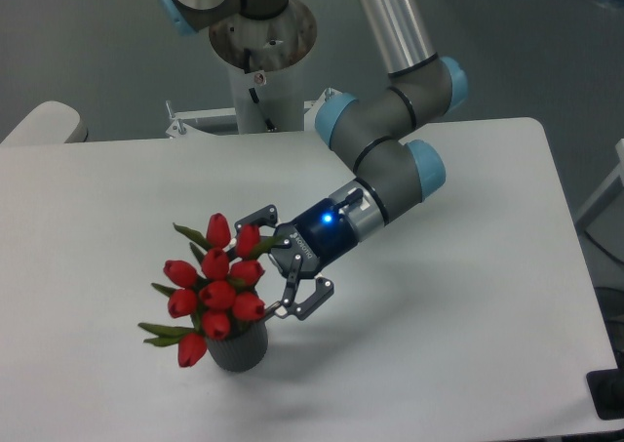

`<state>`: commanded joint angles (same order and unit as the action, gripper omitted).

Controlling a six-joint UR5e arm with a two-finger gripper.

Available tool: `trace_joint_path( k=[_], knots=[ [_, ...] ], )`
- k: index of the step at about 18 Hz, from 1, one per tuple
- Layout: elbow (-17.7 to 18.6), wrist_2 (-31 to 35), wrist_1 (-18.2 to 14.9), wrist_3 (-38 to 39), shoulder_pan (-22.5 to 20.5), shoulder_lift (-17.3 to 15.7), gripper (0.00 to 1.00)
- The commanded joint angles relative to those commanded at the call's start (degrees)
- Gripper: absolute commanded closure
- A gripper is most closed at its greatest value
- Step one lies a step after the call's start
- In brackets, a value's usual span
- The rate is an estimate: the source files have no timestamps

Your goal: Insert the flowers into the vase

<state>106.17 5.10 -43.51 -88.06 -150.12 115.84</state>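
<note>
The surface (458,266) carries one vase (237,345) near its front edge, left of centre. One bunch of flowers (216,284), about nine red buds, stands in it, leaning left. One tool (290,262) sits just right of the bunch, jaws spread wide, holding nothing. Risk: the bunch is wider than the vase and top-heavy; a finger brushing the buds could tip both over.

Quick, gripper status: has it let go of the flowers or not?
Gripper: open, fingers spread and holding nothing, beside the flowers, which stand in the vase.
</note>
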Motion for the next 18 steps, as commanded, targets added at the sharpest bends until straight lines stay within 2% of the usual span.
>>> trace_joint_path(
  k=[7,13,16,18],
  knots=[
    [0.0,0.3,0.0,-0.4,-0.9,-0.3,0.00],
    [-0.3,4.8,0.0,-0.4,-3.2,-1.8,0.00],
    [-1.3,10.7,0.1,-0.4,-4.7,-4.0,0.00],
    [-4.4,18.2,-0.1,-0.4,-5.0,-5.1,0.00]
  ],
)
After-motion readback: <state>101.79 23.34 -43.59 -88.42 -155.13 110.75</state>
